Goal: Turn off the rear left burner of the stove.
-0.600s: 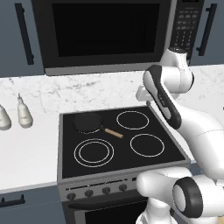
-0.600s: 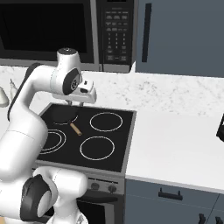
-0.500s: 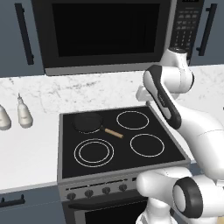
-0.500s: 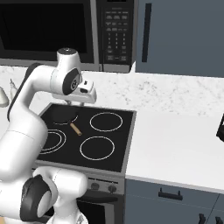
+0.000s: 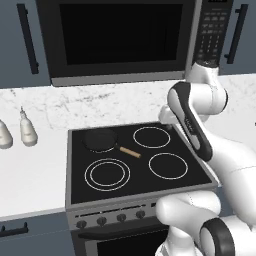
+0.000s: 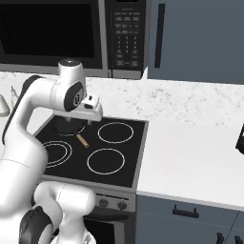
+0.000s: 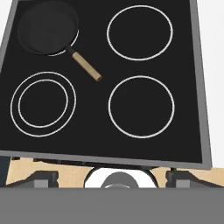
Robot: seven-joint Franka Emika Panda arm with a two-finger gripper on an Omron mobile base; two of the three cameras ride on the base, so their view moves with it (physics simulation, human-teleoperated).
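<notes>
While no writing is legible, the tool (image 7: 112, 177) hangs wide open, empty, above the stove (image 7: 103, 151).

I see the stove (image 5: 137, 192), a square black glass cooktop in a grey steel frame, set into the white counter. A row of small dark knobs (image 5: 111, 219) runs along its front. The rear left burner (image 7: 56, 52) lies almost fully under a dark skillet (image 7: 47, 27) with a tan handle.
</notes>
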